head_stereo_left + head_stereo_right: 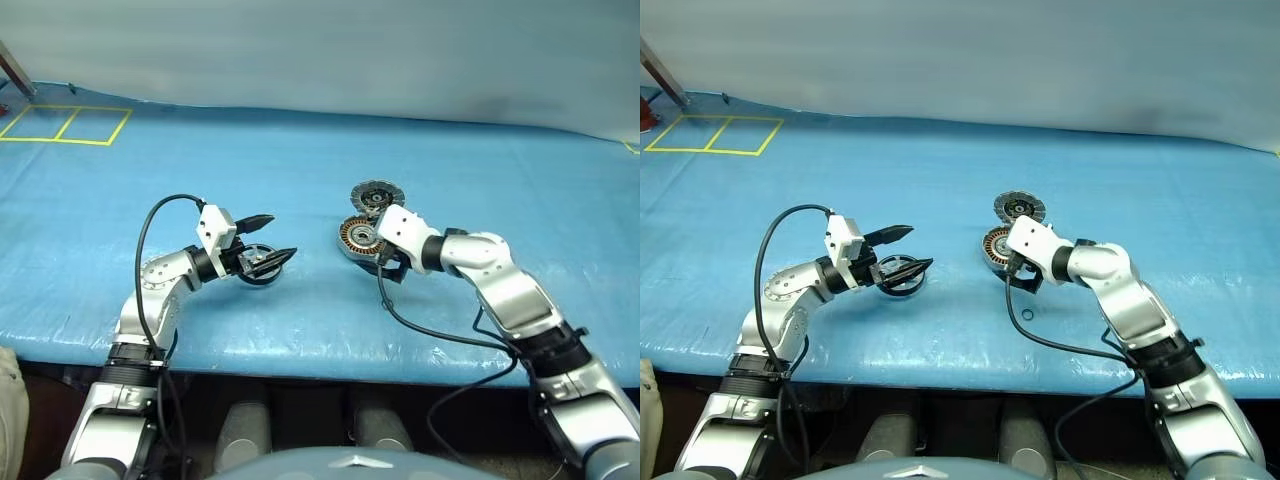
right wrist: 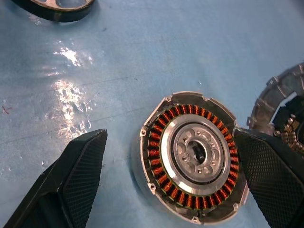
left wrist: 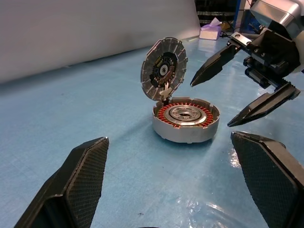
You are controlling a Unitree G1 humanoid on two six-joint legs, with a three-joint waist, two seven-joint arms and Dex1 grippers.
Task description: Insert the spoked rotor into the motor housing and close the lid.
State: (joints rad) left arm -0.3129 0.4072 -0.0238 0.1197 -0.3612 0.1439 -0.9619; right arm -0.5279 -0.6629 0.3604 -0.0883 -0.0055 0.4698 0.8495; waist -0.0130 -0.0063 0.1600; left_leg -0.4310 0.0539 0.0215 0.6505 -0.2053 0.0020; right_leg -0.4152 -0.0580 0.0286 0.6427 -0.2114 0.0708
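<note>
Round silver motor housing [image 2: 192, 156] with copper-orange windings sits uncovered, finned dark lid [image 3: 164, 69] upright at its 12 o'clock. Right end effector [image 3: 247, 83] hovers above it, fingers apart. Left end effector [image 1: 268, 240] spread too (spoked dark-rimmed rotor [image 1: 902, 275] beneath).

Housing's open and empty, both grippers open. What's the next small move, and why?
Probably move the right gripper to the motor housing and close it there. The motor housing shows bare windings, its lid is tipped up, and the right gripper hovers open over it.

A glossy blue sheet [image 1: 300, 170] is covering the table, catching glare from overhead light. Yellow tape squares [image 1: 66, 125] are marking its far left corner, and a pale wall [image 1: 330, 50] is rising behind.
</note>
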